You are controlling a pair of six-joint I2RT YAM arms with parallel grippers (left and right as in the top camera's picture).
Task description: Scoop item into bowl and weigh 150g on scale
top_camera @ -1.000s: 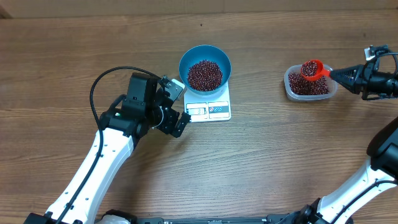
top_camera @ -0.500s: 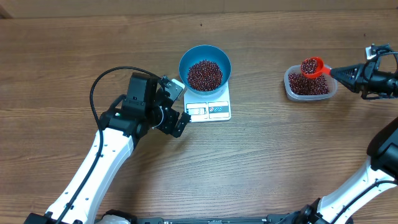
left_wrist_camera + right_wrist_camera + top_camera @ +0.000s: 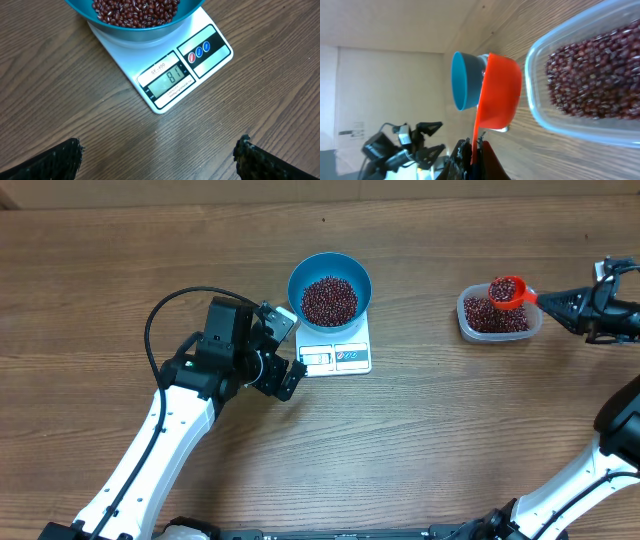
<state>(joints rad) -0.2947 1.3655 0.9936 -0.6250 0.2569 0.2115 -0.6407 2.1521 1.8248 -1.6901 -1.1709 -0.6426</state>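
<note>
While the wooden desk (image 3: 450,430) carries everything, the left pincer (image 3: 157,150) stands wide open and empty, just beside the display edge of the white scale (image 3: 335,358), touching nothing. On the scale sits the blue bowl (image 3: 300,275) with a heap of beans (image 3: 329,300). Well apart to the right, the right pincer (image 3: 545,300) is clamped tight on the handle of a red scoop (image 3: 506,290), full of beans, over the far edge of the clear tub (image 3: 470,325).

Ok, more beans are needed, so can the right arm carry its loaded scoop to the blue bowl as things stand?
Probably yes. The right gripper holds the scoop above the tub; only bare table separates it from the bowl, and the left gripper sits beyond the scale.
</note>
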